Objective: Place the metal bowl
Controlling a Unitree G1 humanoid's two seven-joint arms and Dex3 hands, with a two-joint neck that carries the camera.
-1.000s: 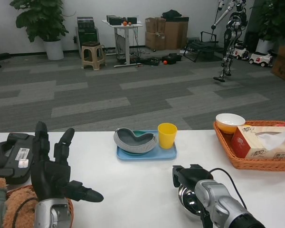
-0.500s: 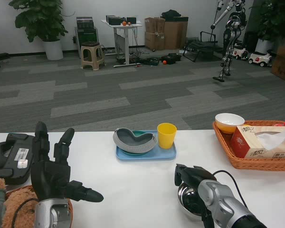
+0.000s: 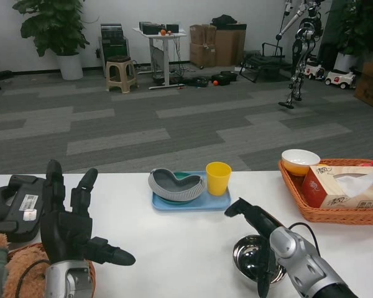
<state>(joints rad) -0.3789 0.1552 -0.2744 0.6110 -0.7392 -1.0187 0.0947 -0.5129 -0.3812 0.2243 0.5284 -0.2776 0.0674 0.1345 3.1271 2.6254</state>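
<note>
On the near right of the worktop (image 3: 174, 242) the metal bowl (image 3: 252, 259) sits upright directly under the right hand (image 3: 256, 239), whose fingers reach past it without gripping it, the left hand (image 3: 71, 220) spread well apart.

Shiny metal bowl (image 3: 249, 257) sat upright on white table, near front edge, right of centre, partly hidden.

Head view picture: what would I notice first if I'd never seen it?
Probably the big black left robot hand, raised with fingers spread at the near left. Next, the shiny metal bowl on the white table under the right robot hand, then the yellow cup on the blue tray in the middle.
</note>
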